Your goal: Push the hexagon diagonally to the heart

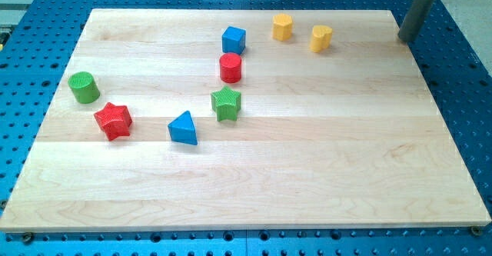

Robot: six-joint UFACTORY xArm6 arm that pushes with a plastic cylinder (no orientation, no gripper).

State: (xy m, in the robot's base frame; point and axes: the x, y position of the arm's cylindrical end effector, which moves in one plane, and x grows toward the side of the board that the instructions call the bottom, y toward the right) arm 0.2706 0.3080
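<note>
Presently my tip (405, 38) rests off the board, just past its top right corner, over the blue perforated table (461, 79). The rod carries no jaws, so neither apart nor together applies. No container is present; all blocks lie loose on the wooden board (307, 164).

Nearest the tip is the yellow heart (321, 38), near the board's top edge, well apart from the tip. Just to the view's left of it, not touching, sits the yellow hexagon (283, 27), also by the top edge.

Further left stands the blue cube (234, 39), with the red cylinder (231, 68) just below it. Below that is the green star (226, 104), and the blue triangle (183, 128) lies lower left of the star. Toward the board's left edge sit the red star (114, 121) and, above it, the green cylinder (84, 87).

Nothing lies between hexagon and heart.
</note>
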